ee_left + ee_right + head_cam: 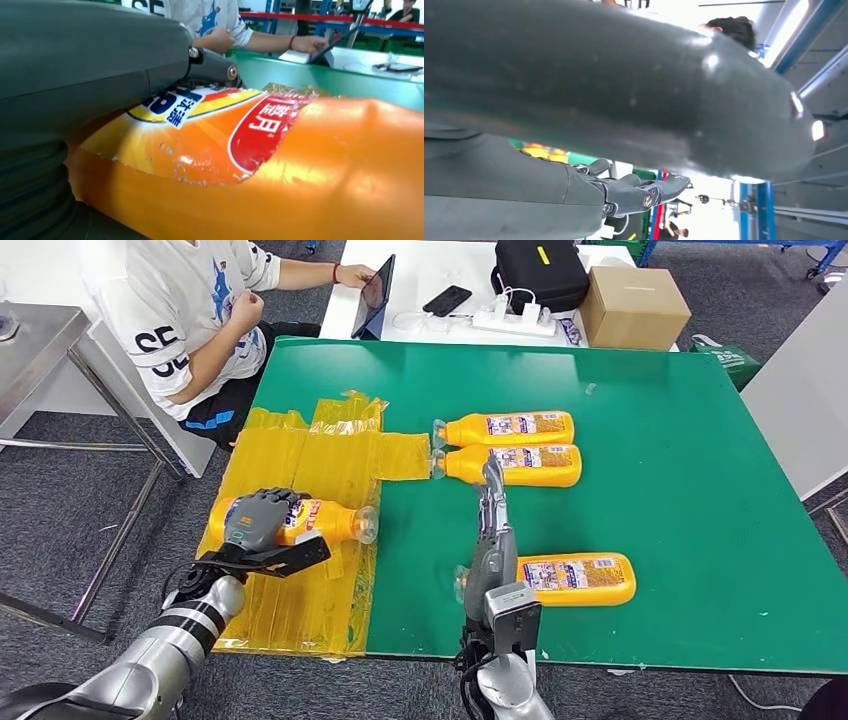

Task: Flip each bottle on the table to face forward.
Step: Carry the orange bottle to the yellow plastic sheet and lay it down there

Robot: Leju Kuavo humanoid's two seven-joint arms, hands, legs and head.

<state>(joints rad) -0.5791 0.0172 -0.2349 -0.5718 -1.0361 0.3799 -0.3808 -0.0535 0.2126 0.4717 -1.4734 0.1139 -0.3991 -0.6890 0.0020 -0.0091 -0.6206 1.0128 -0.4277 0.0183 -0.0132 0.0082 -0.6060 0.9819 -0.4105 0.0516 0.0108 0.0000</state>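
The left hand (262,520) grips a bottle (325,521) near the table's (700,440) left edge, covering its middle. The right hand (491,530), fingers straight and apart, hides another bottle's (578,579) neck.

Silver arms, grey left hand (262,520), dark right hand (492,530)

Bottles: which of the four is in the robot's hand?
The bottle on the yellow sheet, gripped by the left hand. The other three bottles lie on bare green table, none held.

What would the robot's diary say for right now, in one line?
left hand: grips bottle on yellow sheet | right hand: open, fingers straight | three bottles on green table
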